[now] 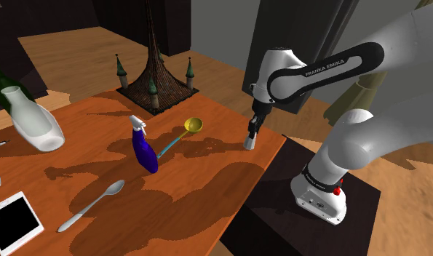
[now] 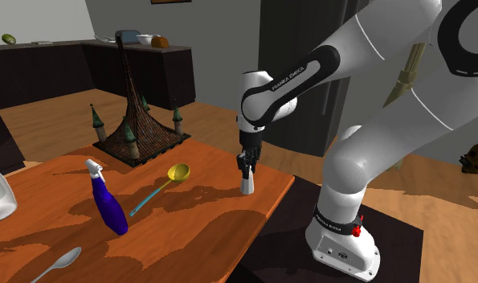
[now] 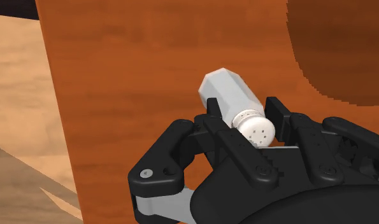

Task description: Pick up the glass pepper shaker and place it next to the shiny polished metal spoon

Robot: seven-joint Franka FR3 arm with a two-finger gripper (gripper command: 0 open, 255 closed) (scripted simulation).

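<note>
White arm [image 1: 353,138], black joints, FRANKA EMIKA lettering, red button at base, black pincer [image 3: 244,112] with light grey links

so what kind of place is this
Likely a home kitchen or dining area: a wooden table holding a silver spoon, a pepper shaker held in my gripper, with a dark counter behind carrying what looks like a toaster and a bowl.
</note>
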